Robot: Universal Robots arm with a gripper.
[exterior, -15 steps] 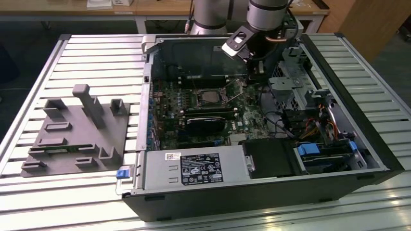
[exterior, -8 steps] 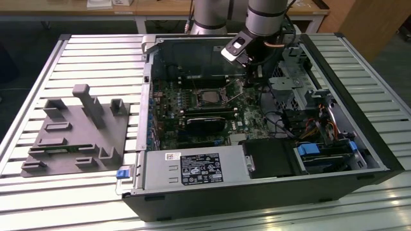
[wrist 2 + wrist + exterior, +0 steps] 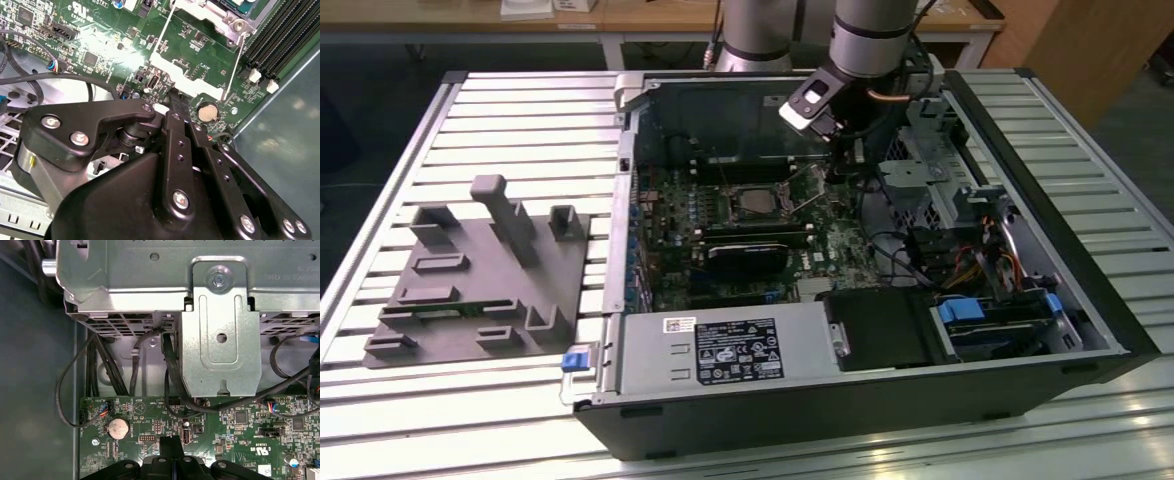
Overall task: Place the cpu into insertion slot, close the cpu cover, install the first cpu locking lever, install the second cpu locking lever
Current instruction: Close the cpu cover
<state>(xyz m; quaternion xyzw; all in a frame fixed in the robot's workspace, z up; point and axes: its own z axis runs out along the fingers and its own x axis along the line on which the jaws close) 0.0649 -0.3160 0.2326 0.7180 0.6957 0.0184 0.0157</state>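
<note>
Though fingers (image 3: 166,446) together, gripper (image 3: 177,100) near insertion slot (image 3: 750,203).

We count one computer case (image 3: 854,415) and one grey fixture (image 3: 467,300). We see one cpu (image 3: 754,203) and one coin battery (image 3: 118,428).

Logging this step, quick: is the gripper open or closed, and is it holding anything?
Gripper: closed, with nothing seen between its fingertips.

slatted metal table (image 3: 507,120), wooden desks (image 3: 654,15) behind
</note>
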